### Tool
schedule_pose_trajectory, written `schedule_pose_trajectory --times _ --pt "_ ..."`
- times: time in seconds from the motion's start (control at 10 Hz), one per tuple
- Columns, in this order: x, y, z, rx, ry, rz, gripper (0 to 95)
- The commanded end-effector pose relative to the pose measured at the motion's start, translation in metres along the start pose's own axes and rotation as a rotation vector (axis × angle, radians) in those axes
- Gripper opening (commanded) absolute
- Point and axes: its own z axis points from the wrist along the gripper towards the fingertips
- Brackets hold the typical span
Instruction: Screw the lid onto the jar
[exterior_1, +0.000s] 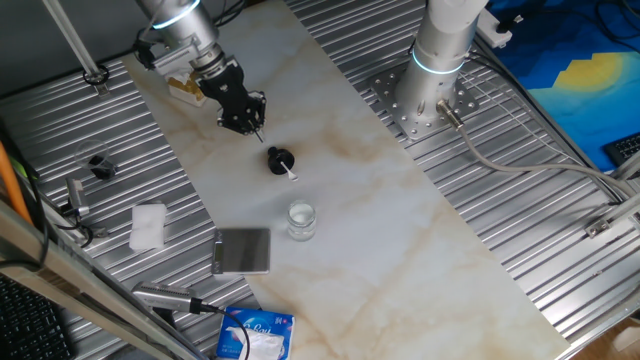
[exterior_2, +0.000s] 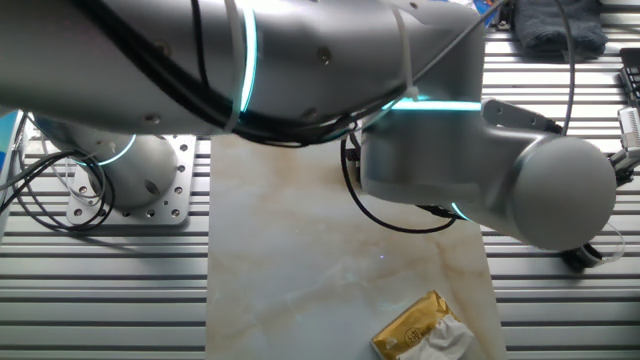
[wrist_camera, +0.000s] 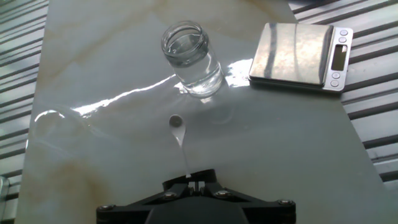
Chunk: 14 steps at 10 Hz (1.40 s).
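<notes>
claw (exterior_1: 256, 128) hangs above the table (exterior_1: 400, 230), fingers pressed together on nothing. lid (exterior_1: 279, 160) lies mid-table just beside it; jar (exterior_1: 301, 220) stands upright nearby, next to the scale (exterior_1: 242, 250).

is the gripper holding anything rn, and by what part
No, nothing. The lid and jar sit free, and a thin white stick runs out from the lid.
</notes>
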Motion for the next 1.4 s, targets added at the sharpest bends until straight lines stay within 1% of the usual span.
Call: schedule_pose_trajectory --times 0.1,0.7,0.9,1.1,1.3,1.4 --pt "0.0 -0.001 0.0 -0.007 0.001 -0.004 0.0" --pt "0.0 -0.001 0.0 -0.004 0.001 -0.014 0.0" --pt "0.005 0.005 -0.001 -0.003 0.002 -0.023 0.0" --pt "0.009 0.01 -0.002 0.002 0.019 -0.033 0.0" --pt "0.011 0.02 0.003 0.005 0.019 -0.025 0.0" --pt "0.011 0.023 0.005 0.006 0.018 -0.022 0.0"
